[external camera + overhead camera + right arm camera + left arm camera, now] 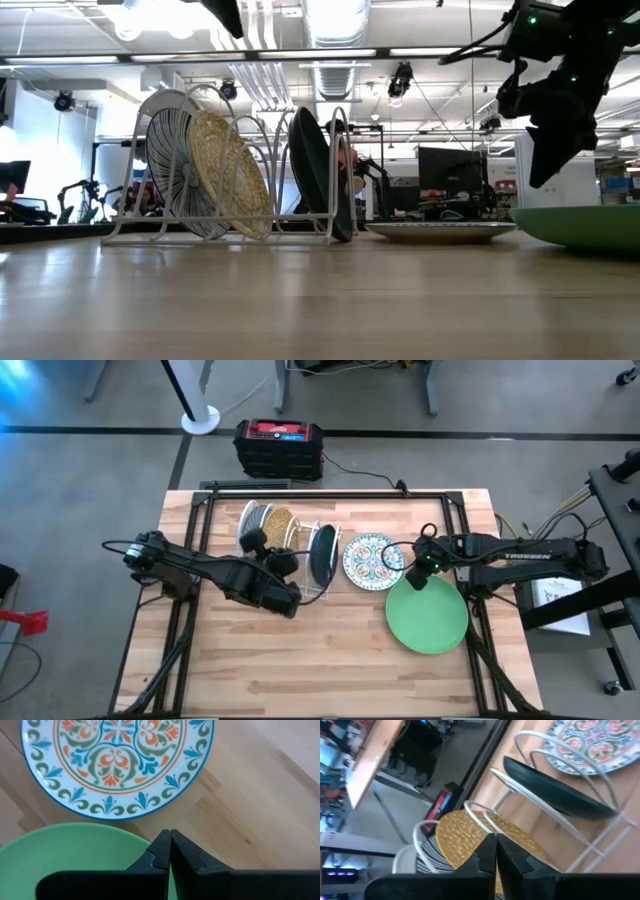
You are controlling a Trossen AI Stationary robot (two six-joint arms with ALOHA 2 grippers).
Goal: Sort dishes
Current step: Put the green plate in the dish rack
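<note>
A white wire rack (330, 560) holds four plates on edge: a white one, a striped one (165, 150), a mustard-yellow speckled one (230, 170) and a dark teal one (315, 180). A floral plate (368, 560) lies flat on the table to the rack's right. A plain green plate (427, 615) lies flat nearer the table's front. My left gripper (496, 851) is shut and empty, high above the rack (225, 15). My right gripper (170, 842) is shut and empty, hanging a little above the green plate's far rim (545, 175).
A red and black box (278, 448) stands on the floor beyond the table's far edge. Bare wooden tabletop (300, 660) stretches along the near side, in front of the rack.
</note>
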